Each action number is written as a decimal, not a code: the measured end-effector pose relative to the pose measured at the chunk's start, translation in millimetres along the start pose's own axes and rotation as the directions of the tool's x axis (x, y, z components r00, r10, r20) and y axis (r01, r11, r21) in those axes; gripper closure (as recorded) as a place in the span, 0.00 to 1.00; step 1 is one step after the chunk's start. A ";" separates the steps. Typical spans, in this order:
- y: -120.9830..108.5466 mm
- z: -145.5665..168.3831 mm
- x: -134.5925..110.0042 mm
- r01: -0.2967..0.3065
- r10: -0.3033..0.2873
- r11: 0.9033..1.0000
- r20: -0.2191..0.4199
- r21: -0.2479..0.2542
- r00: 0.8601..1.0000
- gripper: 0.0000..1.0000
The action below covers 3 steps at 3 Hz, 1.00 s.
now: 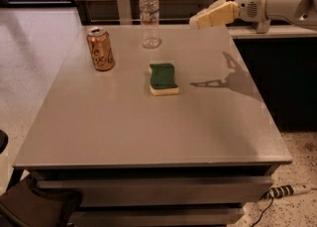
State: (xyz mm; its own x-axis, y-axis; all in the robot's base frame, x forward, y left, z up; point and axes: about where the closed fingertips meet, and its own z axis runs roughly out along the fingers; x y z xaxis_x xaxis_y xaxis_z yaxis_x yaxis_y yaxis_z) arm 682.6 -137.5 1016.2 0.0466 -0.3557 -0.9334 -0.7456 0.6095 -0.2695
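While the gripper (pixel 198 21) hovers at the table's (pixel 148 132) one o'clock, its grip open and empty, the water bottle (pixel 149 18) stands nearest. Clear plastic, white cap, upright.

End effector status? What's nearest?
End effector aloft above table's far side, touching nothing. Bottle nearest, upright. Sponge mid-table, can beyond it; none in between.

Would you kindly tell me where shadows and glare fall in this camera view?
In the camera view, the cream robot hand hovers above the grey table's far right side, casting a dark shadow on the tabletop right of the green-topped yellow sponge; a soft sheen lies near the copper drink can and clear plastic water bottle; the left floor is brightly lit.
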 end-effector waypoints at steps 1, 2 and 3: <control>7.0 37.7 7.3 0.012 -0.013 1.000 -0.027 -0.023 1.000 0.00; 32.8 100.6 26.6 -0.024 0.023 0.999 -0.039 -0.037 0.999 0.00; 46.6 151.3 46.8 -0.078 0.078 0.996 -0.004 -0.040 0.997 0.00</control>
State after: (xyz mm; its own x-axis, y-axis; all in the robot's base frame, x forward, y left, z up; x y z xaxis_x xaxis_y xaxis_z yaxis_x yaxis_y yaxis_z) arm 750.6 -18.5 924.1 -0.0140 -0.3099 -0.9507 -0.7727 0.6068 -0.1864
